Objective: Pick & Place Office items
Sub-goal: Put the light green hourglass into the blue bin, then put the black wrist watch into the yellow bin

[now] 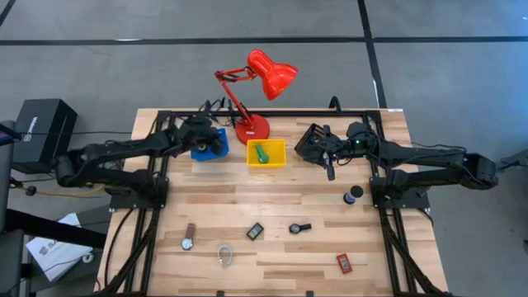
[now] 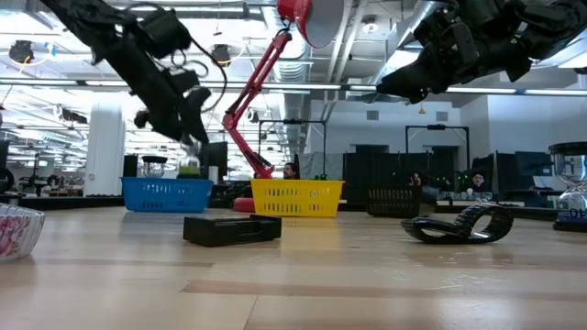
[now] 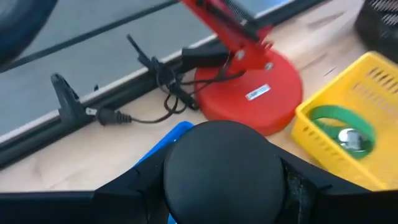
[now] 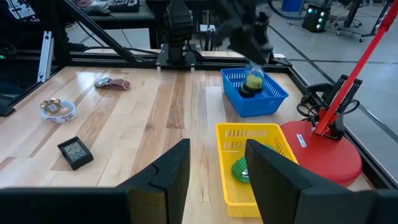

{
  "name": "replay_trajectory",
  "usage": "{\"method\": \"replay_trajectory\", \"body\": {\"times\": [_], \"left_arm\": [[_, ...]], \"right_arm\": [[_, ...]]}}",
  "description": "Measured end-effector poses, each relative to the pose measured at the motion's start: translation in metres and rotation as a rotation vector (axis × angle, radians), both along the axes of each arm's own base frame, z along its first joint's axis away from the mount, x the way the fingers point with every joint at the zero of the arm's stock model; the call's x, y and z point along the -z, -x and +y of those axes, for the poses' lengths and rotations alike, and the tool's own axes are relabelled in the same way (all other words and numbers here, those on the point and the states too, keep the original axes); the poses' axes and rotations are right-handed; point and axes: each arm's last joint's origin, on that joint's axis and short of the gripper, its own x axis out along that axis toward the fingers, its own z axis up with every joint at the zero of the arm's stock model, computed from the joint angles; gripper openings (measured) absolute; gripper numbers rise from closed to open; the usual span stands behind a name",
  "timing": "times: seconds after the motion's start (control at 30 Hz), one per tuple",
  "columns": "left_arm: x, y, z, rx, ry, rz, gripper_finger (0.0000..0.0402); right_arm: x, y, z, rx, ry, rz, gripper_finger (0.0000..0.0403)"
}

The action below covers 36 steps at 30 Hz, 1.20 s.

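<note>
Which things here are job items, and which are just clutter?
Job items: green piece, held black cylinder, loose black cylinder, wristwatch, clear ring, black gadget, rounder black gadget, red rectangle.
Not to pick: red lamp, blue tray, yellow tray, black tray.

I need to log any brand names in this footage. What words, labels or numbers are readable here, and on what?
None can be read for certain.
Black box left of the table: white lettering, too small to read.
Red desk lamp base: small silver label, blurred.
Papers on the floor: dark print, unreadable.
Small black gadget: a display face, no digits legible.
Dark cloth at the right wrist view's corner: partial white letters, cut off.
</note>
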Motion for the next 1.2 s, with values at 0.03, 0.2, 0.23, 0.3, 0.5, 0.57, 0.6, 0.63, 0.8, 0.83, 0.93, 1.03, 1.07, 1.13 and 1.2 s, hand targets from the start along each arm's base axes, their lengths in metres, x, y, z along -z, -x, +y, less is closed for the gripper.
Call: {"method": "replay_trajectory", "body": {"times": [0.03, 0.2, 0.23, 0.3, 0.5, 0.57, 0.6, 0.63, 0.8, 0.83, 0.93, 1.03, 1.07, 1.13, 1.2], "left_arm": [[0.004, -0.002, 0.002, -0.006, 0.005, 0.012, 0.0196], [0.018, -0.017, 0.012, -0.024, -0.018, 0.008, 0.0203], [0.020, -0.020, 0.014, -0.024, -0.025, 0.000, 0.0204], [0.025, -0.024, 0.016, -0.027, -0.025, -0.003, 0.0200], [0.042, -0.026, 0.025, -0.055, 0.005, 0.051, 0.0201], [0.044, -0.026, 0.028, -0.064, 0.006, 0.056, 0.0216], [0.045, -0.026, 0.029, -0.071, 0.002, 0.061, 0.0223], [0.045, -0.025, 0.029, -0.080, -0.003, 0.066, 0.0229], [0.042, -0.023, 0.032, -0.112, -0.028, 0.060, 0.0239], [0.041, -0.023, 0.032, -0.113, -0.031, 0.056, 0.0240], [0.039, -0.022, 0.032, -0.112, -0.037, 0.049, 0.0241], [0.036, -0.022, 0.031, -0.077, -0.071, 0.079, 0.0242], [0.034, -0.021, 0.031, -0.069, -0.079, 0.084, 0.0242], [0.029, -0.021, 0.029, -0.065, -0.092, 0.064, 0.0243], [0.023, -0.020, 0.026, -0.055, -0.106, 0.038, 0.0243]], "right_arm": [[0.000, 0.000, 0.000, 0.000, 0.000, 0.000, 0.0145], [0.000, 0.000, 0.000, 0.000, 0.000, 0.000, 0.0145], [0.000, 0.000, 0.000, 0.000, 0.000, 0.000, 0.0145], [0.000, 0.000, 0.000, 0.000, 0.000, 0.000, 0.0145], [0.000, 0.000, 0.000, 0.000, 0.000, 0.000, 0.0145], [0.000, 0.000, 0.000, 0.000, 0.000, 0.000, 0.0145], [0.000, 0.000, 0.000, 0.000, 0.000, 0.000, 0.0145], [0.000, 0.000, 0.000, 0.000, 0.000, 0.000, 0.0145], [0.000, 0.000, 0.000, 0.000, 0.000, 0.000, 0.0145], [0.000, 0.000, 0.000, 0.000, 0.000, 0.000, 0.0145], [0.002, -0.001, -0.001, 0.000, -0.005, 0.011, 0.0145], [0.006, -0.004, -0.002, 0.000, -0.011, 0.027, 0.0145], [0.009, -0.005, -0.002, -0.001, -0.012, 0.040, 0.0145], [0.012, -0.007, -0.003, -0.003, -0.007, 0.050, 0.0145], [0.015, -0.010, -0.004, -0.003, -0.009, 0.057, 0.0145]]}}
